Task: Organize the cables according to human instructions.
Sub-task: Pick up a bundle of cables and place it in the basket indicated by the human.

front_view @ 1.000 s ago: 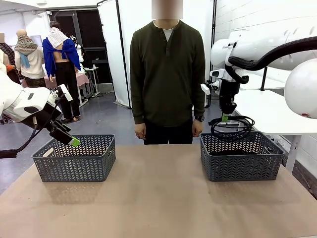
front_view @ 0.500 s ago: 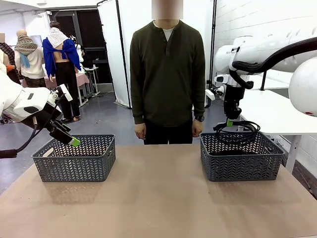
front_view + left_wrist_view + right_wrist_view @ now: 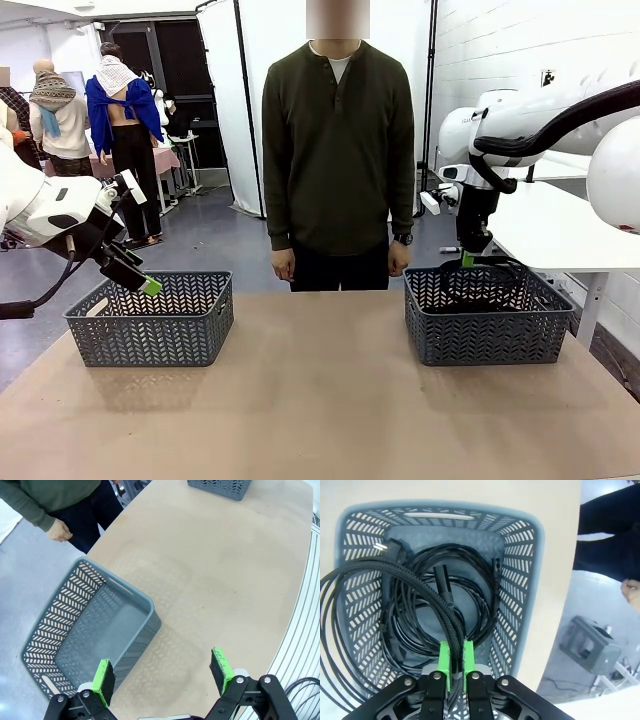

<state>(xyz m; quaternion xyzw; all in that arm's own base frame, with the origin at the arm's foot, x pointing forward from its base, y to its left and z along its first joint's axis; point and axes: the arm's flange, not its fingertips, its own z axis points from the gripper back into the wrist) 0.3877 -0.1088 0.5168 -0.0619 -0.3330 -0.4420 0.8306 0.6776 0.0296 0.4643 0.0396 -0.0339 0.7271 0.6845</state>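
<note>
My right gripper (image 3: 469,259) (image 3: 456,656) is shut on a coiled black cable (image 3: 380,587) (image 3: 482,273) and holds it over the right grey basket (image 3: 485,320) (image 3: 525,580). The loops hang half inside that basket, above other black cable coils (image 3: 465,605) lying on its floor. My left gripper (image 3: 148,287) (image 3: 162,675) is open with nothing in it, hovering above the near rim of the left grey basket (image 3: 150,320) (image 3: 90,630), which looks bare inside. The person (image 3: 338,150) stands at the far side of the table with both hands down at their sides.
The brown table top (image 3: 320,400) stretches between the two baskets. A white table (image 3: 560,230) stands behind the right basket.
My right gripper has moved right and down with the cable, lowering the coil from above the basket rim into it. The left arm and the person have not moved.
</note>
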